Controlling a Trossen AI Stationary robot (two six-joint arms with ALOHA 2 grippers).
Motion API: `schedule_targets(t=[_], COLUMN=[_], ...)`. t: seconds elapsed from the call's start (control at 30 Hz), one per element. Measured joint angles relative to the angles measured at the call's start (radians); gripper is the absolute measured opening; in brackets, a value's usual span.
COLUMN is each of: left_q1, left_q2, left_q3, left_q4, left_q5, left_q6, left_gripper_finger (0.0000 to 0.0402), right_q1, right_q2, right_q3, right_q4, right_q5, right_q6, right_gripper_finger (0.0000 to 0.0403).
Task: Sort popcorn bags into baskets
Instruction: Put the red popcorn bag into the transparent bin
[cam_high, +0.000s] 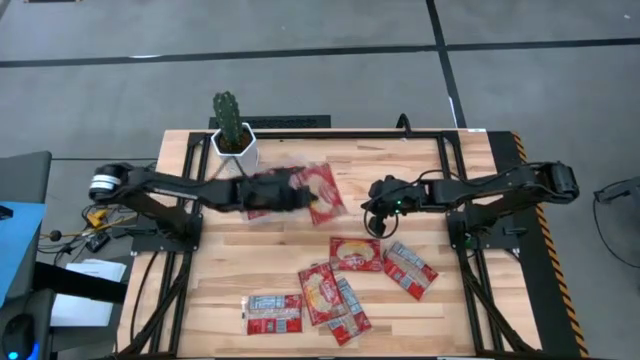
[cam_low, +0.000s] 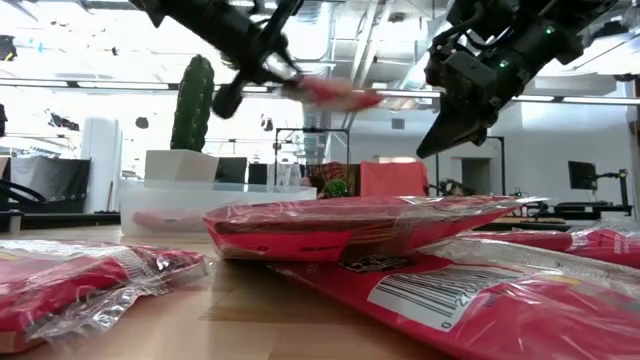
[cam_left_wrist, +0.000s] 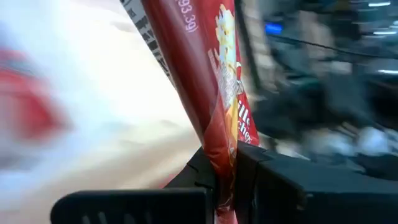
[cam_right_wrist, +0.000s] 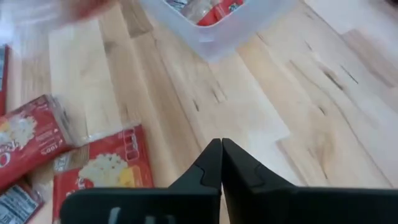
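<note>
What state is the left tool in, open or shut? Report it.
Shut on a popcorn bag. In the left wrist view, the left tool pinches the red packet's edge between its fingers, and the low view shows it lifted off the table.

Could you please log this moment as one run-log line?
left tool: shut on popcorn bag, lifted | right tool: shut, empty, above table

Overhead looks straight down; low camera level, sharing near packets (cam_low: 360, 228).

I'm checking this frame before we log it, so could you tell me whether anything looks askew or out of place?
Nothing looks spilled or damaged. The loose popcorn bags lie scattered and overlapping on the table, as expected mid-sort. The left gripper pinches one bag by its edge, so it hangs tilted. The cactus pot stands upright.
</note>
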Motion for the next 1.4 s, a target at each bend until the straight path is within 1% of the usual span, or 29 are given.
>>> schedule_targets(t=[0.07, 0.13, 0.2, 0.27, 0.37, 0.43, 0.5, 0.67, 0.73, 0.8, 0.87, 1.03, 1.13, 1.2, 1.33, 1.4], left_q1=[0.045, 0.088, 0.125, 0.156, 0.191, 0.211, 0.232, 0.264, 0.271, 0.278, 0.287, 0.3, 0.3, 0.3, 0.3, 0.3], left_q2=[-0.042, -0.061, -0.066, -0.063, -0.038, -0.028, -0.027, -0.027, -0.027, -0.028, -0.027, -0.027, -0.027, -0.024, 0.004, 0.035], left_q3=[-0.002, -0.002, -0.002, -0.002, -0.005, -0.032, -0.079, -0.177, -0.198, -0.213, -0.216, -0.215, -0.215, -0.215, -0.215, -0.214], left_q4=[-0.141, -0.235, -0.299, -0.315, -0.314, -0.308, -0.262, -0.122, -0.091, -0.098, -0.12, -0.1, -0.101, -0.108, -0.092, -0.077], left_q5=[0.001, 0.029, 0.049, 0.067, 0.093, 0.116, 0.149, 0.187, 0.19, 0.175, 0.174, 0.184, 0.181, 0.179, 0.191, 0.218], left_q6=[0.033, 0.069, 0.114, 0.152, 0.21, 0.212, 0.203, 0.159, 0.148, 0.142, 0.142, 0.157, 0.163, 0.163, 0.164, 0.16], left_gripper_finger=[0.0001, 0.0001, 0.0001, 0.0001, 0.0001, 0.0001, 0.0, 0.0, 0.0, 0.0004, 0.0009, 0.0023, 0.0037, 0.0054, 0.0102, 0.0128], right_q1=[0.0, 0.0, 0.0, 0.0, -0.004, -0.006, -0.007, -0.006, -0.006, -0.006, -0.006, -0.006, -0.006, -0.006, -0.006, -0.006], right_q2=[0.01, 0.019, 0.021, 0.021, 0.02, 0.019, 0.019, 0.019, 0.019, 0.019, 0.019, 0.019, 0.019, 0.019, 0.019, 0.019], right_q3=[0.0, 0.0, 0.0, 0.0, 0.0, 0.0, 0.0, 0.0, 0.0, 0.0, 0.0, 0.0, 0.0, 0.0, 0.0, 0.0], right_q4=[-0.005, 0.002, -0.003, 0.004, 0.001, 0.003, 0.001, 0.003, 0.003, 0.003, 0.003, 0.003, 0.003, 0.003, 0.003, 0.003], right_q5=[0.001, 0.001, 0.001, 0.001, 0.001, 0.001, 0.002, 0.001, 0.002, 0.002, 0.002, 0.002, 0.002, 0.001, 0.001, 0.001], right_q6=[0.0, 0.0, 0.0, 0.0, 0.0, 0.004, 0.008, 0.011, 0.011, 0.011, 0.011, 0.01, 0.01, 0.01, 0.01, 0.01], right_gripper_finger=[0.0032, 0.0032, 0.003, 0.0026, 0.002, 0.0018, 0.0018, 0.0031, 0.0034, 0.0034, 0.0031, 0.0022, 0.0022, 0.0025, 0.0033, 0.0035])
